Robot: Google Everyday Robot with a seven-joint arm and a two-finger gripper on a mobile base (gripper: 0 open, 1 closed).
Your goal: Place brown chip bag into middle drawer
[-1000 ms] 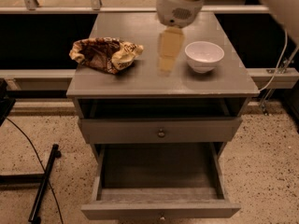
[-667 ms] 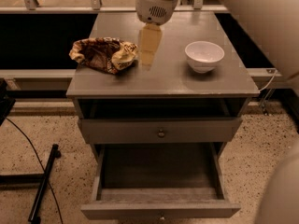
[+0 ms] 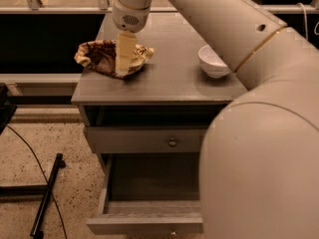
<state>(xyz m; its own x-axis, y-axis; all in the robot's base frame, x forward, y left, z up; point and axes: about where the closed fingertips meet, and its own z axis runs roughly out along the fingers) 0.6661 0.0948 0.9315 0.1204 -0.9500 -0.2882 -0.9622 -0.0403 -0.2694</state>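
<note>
The brown chip bag (image 3: 97, 56) lies crumpled on the left part of the cabinet top (image 3: 169, 83). My gripper (image 3: 122, 69) hangs down from the arm right over the bag's right half, its tip at or just above the bag. The middle drawer (image 3: 149, 205) is pulled open below, with nothing visible in the part that shows. My arm hides the drawer's right part.
A white bowl (image 3: 213, 61) stands on the right of the cabinet top. A shut shallower drawer with a round metal knob (image 3: 172, 142) sits above the open one. My large arm (image 3: 264, 148) fills the right side. A black stand and cable (image 3: 45, 198) lie on the floor at left.
My gripper has moved left, from beside the white bowl to over the chip bag. More of my arm now covers the right side. The bag and bowl have not moved.
</note>
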